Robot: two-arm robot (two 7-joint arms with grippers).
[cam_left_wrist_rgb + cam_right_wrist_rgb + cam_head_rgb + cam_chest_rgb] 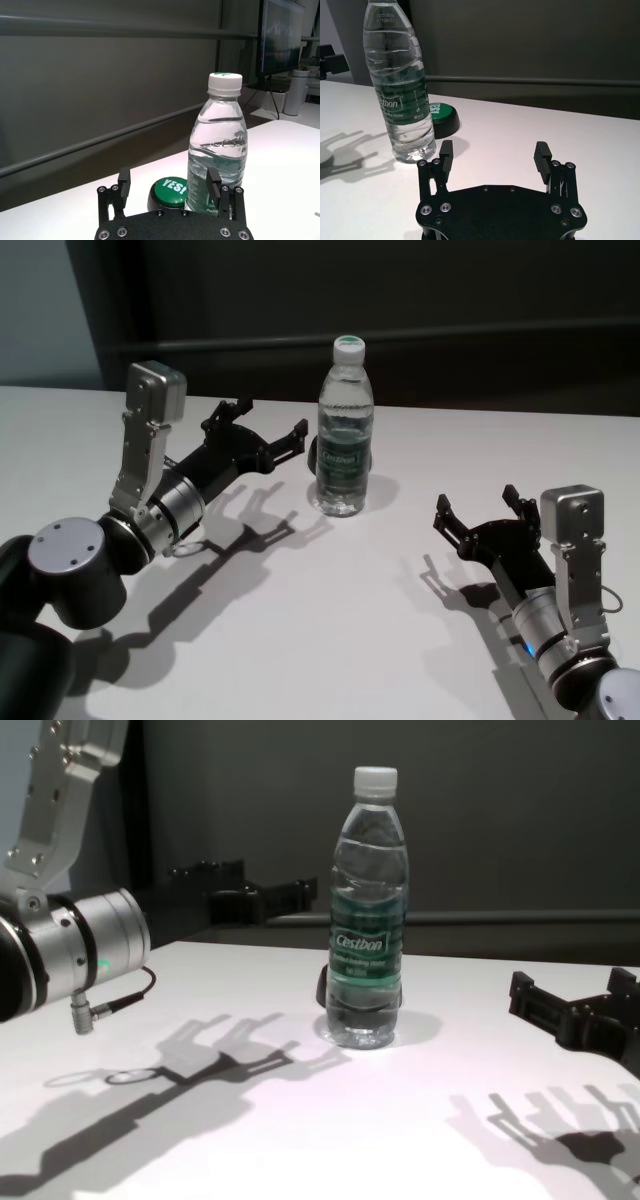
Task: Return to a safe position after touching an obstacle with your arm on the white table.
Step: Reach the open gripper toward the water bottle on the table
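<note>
Bottle (pixel 345 430) stands upright on the table (pixel 330 620), near the far edge, cap (pixel 348 347) on, green label around its middle. I take the bottle as reference for everything below.

My left gripper (pixel 264 438) hangs above the table just left of the bottle, fingers spread apart, nothing between them. In the head view the nearer fingertip (pixel 296 432) sits close to the bottle's side with a narrow gap; I cannot tell from the left wrist view whether it touches. My left forearm slopes back toward me and to the left of the bottle.

My right gripper (pixel 480 508) is to the right of the bottle and nearer me, well apart from it, fingers spread, holding nothing. It points toward the far edge.

Behind the bottle, touching or just beside its base, sits a low dark button (pixel 170 194) with a green top reading "YES!". Beyond the table is a dark wall (pixel 450 300) with a horizontal rail.

Shadows of both grippers fall on the table on my side of the bottle.
</note>
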